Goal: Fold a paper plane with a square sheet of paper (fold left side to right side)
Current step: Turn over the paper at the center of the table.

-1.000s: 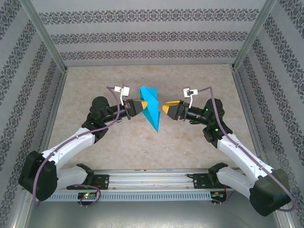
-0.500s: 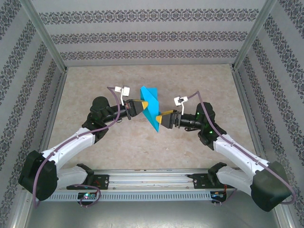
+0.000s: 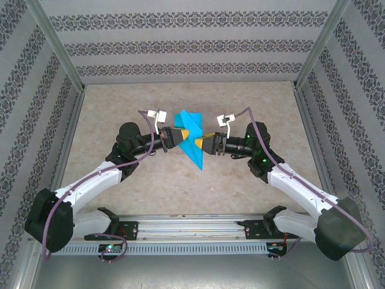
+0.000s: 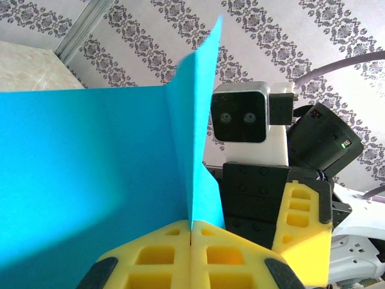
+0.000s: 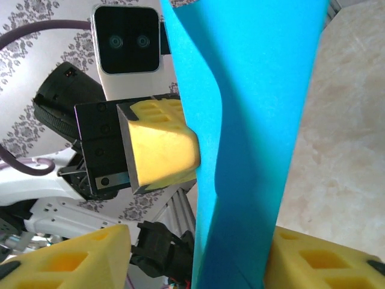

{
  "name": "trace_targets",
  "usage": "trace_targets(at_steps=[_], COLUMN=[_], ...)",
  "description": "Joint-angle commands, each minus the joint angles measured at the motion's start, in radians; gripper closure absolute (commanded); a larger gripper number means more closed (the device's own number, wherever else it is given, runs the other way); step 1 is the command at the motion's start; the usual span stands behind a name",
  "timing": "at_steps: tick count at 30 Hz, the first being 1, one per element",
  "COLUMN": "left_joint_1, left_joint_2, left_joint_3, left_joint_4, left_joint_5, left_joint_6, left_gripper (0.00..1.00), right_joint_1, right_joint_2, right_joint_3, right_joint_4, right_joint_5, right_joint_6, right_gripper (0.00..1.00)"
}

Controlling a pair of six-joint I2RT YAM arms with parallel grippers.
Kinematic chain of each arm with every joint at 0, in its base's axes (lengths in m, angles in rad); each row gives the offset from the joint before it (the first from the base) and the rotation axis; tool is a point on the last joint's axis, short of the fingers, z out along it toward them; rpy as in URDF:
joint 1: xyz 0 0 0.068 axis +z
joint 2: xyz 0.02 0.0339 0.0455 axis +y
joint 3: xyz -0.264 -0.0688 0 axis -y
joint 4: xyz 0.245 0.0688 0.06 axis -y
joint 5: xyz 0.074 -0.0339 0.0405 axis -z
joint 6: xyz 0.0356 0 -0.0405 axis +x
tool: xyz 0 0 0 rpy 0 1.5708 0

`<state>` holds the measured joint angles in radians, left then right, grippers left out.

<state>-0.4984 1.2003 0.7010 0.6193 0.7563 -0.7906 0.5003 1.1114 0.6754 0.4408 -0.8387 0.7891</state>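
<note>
The teal-blue sheet of paper (image 3: 192, 144), creased into a narrow pointed shape with a standing flap, hangs in the air above the table's middle. My left gripper (image 3: 183, 135) is shut on its left side; in the left wrist view the yellow fingers (image 4: 156, 253) meet on the paper (image 4: 90, 168) at the fold. My right gripper (image 3: 203, 144) stands open astride the paper's right edge. In the right wrist view the paper (image 5: 252, 120) runs between its fingertips (image 5: 90, 256), close against the right one with a gap on the left. The left gripper's pad (image 5: 159, 144) presses the far side.
The beige table (image 3: 120, 108) is walled by patterned panels and a metal frame (image 3: 60, 54). The arms' base rail (image 3: 192, 232) runs along the near edge. Both arms reach in towards the centre, wrists nearly meeting.
My right gripper has moved left from beside the paper until its jaws straddle the paper's edge, and they have narrowed. The left gripper has kept its grip, shifting slightly right.
</note>
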Motion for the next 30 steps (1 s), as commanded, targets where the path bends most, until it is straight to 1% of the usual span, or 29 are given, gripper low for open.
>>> trace_targets(at_steps=[1, 6, 8, 10, 12, 15, 18, 21, 23, 27, 30], left_joint_1=[-0.017, -0.016, -0.017, -0.018, -0.017, -0.016, -0.016, -0.014, -0.013, -0.012, -0.011], left_joint_2=[0.003, 0.007, 0.008, 0.007, 0.008, -0.004, -0.037, -0.094, -0.142, -0.255, -0.344], left_joint_3=[0.028, 0.025, 0.024, 0.023, 0.019, 0.012, 0.004, 0.002, 0.0, -0.007, -0.016], left_joint_4=[0.066, 0.068, 0.063, 0.056, 0.055, 0.041, -0.028, -0.132, -0.203, -0.341, -0.436], left_joint_5=[0.018, 0.015, 0.013, 0.011, 0.009, -0.007, -0.053, -0.113, -0.156, -0.266, -0.362], left_joint_6=[-0.002, -0.002, 0.001, 0.005, 0.008, 0.025, 0.07, 0.133, 0.173, 0.247, 0.298], left_gripper=[1.0, 1.0, 0.99, 0.97, 0.95, 0.88, 0.79, 0.76, 0.73, 0.65, 0.61], right_joint_1=[0.004, 0.003, 0.003, 0.003, 0.004, 0.004, 0.004, 0.005, 0.007, 0.022, 0.053], right_joint_2=[0.005, 0.001, 0.002, 0.002, 0.002, -0.002, -0.014, -0.028, -0.039, -0.062, -0.08], right_joint_3=[0.033, 0.038, 0.038, 0.039, 0.041, 0.042, 0.044, 0.05, 0.056, 0.082, 0.126], right_joint_4=[0.025, 0.013, 0.011, 0.009, 0.004, -0.009, -0.04, -0.096, -0.139, -0.266, -0.42], right_joint_5=[-0.004, 0.004, 0.004, 0.005, 0.006, 0.01, 0.022, 0.044, 0.063, 0.126, 0.234], right_joint_6=[-0.011, -0.017, -0.018, -0.018, -0.02, -0.027, -0.043, -0.071, -0.095, -0.171, -0.261], right_gripper=[0.49, 0.63, 0.68, 0.76, 0.81, 0.88, 0.93, 0.99, 1.0, 1.0, 1.0])
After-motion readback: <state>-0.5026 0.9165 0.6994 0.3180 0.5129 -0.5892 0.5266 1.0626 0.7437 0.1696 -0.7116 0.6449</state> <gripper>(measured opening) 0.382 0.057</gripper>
